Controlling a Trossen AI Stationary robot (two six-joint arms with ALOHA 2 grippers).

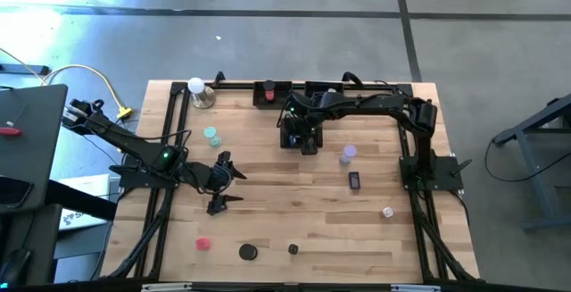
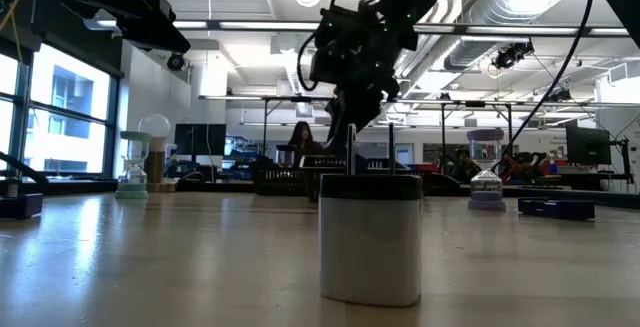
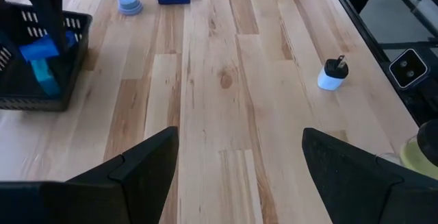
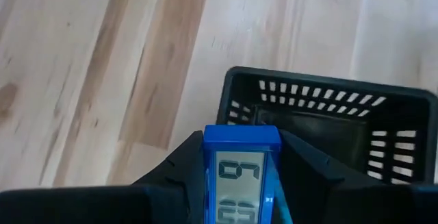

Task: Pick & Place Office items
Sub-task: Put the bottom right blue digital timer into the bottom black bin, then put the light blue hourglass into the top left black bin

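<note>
R gripper (image 4: 241, 183) is clenched on a blue timer (image 4: 241, 176) w/ a digit display. I see it pinched between both fingers, held above the black mesh basket (image 4: 328, 125), which sits on the wood table (image 1: 294, 221) near the far edge. From overhead, R arm reaches across from the right side w/ the gripper (image 1: 303, 131) over that basket (image 1: 294, 136).

L gripper (image 3: 236, 176) is released, fingers spread wide w/ nothing between them. It hangs over the left-centre of the table (image 3: 226, 80), approx. mid-depth in the overhead view (image 1: 221, 185).

Rest of the items, as I read them:
- white power plug w/ a dark top (image 2: 370, 237), right in front of the low cam; can't tell which overhead item it matches.
- white ball on a metal base (image 1: 198, 91), far-left corner.
- dark blue block (image 1: 354, 181), flat on the table right of centre, just nearer than the lavender piece (image 1: 348, 154).
- black disc (image 1: 248, 252), near edge, between the red piece (image 1: 203, 244) and a small dark piece (image 1: 293, 249).
- teal piece (image 1: 211, 137), left of centre, well apart from the basket.
- small white piece (image 1: 387, 212), right side by the R arm's base rail.
- red thing (image 1: 268, 94) at the far rail; can't tell what it is.
</note>
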